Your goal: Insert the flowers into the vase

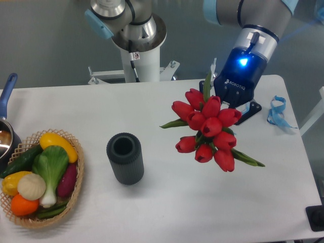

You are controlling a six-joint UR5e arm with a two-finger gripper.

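The flowers (pixel 208 129), a bunch of red tulip buds with green leaves, hang in the air to the right of centre, buds turned toward the camera. My gripper (pixel 230 106) sits behind and above the bunch, shut on its stems; the buds hide the fingertips. One black finger (pixel 249 112) shows at the right of the bunch. The vase (pixel 125 158), dark grey and ribbed, stands upright on the white table (pixel 167 212) with its round mouth open, well left of the flowers and lower in the view.
A wicker basket (pixel 76 190) of colourful vegetables sits at the front left. A pot with a blue handle (pixel 6 93) is at the left edge. A blue ribbon (pixel 277 111) lies at the right. The arm's white base (pixel 139 50) stands behind the table.
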